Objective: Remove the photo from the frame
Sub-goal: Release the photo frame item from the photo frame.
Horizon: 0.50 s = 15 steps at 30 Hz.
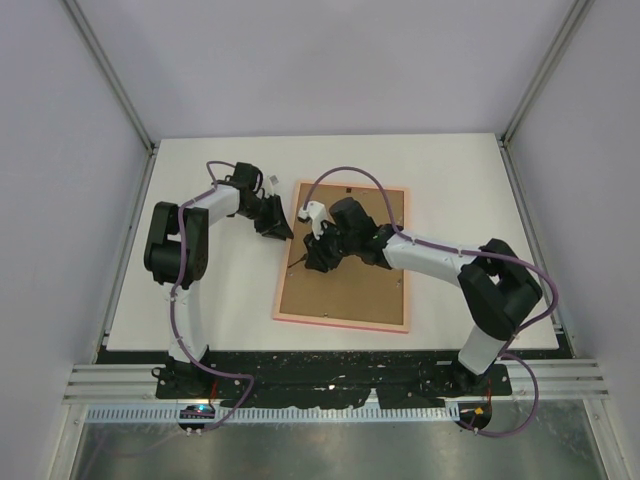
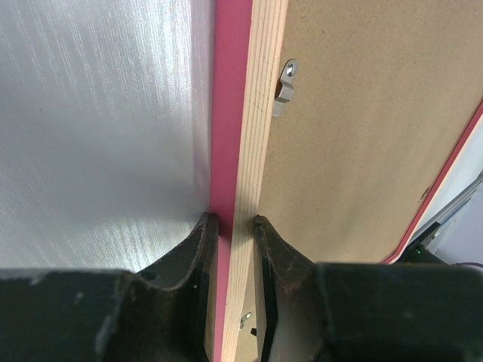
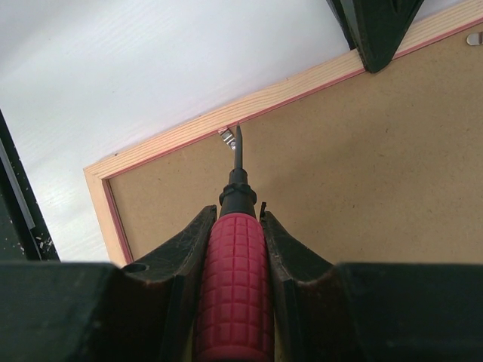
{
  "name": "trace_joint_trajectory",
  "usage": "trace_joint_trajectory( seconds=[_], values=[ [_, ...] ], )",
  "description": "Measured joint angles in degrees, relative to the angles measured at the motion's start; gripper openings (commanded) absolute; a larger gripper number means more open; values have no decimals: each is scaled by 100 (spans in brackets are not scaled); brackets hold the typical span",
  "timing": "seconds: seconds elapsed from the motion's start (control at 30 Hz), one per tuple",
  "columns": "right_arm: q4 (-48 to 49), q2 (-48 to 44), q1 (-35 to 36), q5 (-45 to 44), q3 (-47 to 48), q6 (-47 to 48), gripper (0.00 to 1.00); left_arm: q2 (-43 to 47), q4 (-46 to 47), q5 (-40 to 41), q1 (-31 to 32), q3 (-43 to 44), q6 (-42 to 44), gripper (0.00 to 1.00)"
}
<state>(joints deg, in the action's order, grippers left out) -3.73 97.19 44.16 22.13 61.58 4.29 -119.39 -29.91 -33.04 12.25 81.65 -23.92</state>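
The step in hand looks like freeing a retaining tab (image 3: 225, 136). The right end effector (image 3: 235, 217) pinches a red screwdriver (image 3: 234, 286), whose tip touches that tab at the inner edge of the frame (image 1: 340, 322). Slide the blade under and lever gently, without gouging the board (image 1: 350, 290). The left end effector (image 2: 235, 220) pinches the frame's left rail, a hold that should resist the levering. The frame lies back-up on the tabletop (image 1: 240, 310) between the 2 arms. Its long axis runs near to far, the far end leaning slightly right. The photo is hidden beneath the board.
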Motion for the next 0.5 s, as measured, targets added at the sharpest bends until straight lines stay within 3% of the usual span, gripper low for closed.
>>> trace_joint_trajectory(
  seconds=[0.5],
  values=[
    [-219,199,146,-146,192,42,8,-2,0,-2,-2,0,-13,20]
  ],
)
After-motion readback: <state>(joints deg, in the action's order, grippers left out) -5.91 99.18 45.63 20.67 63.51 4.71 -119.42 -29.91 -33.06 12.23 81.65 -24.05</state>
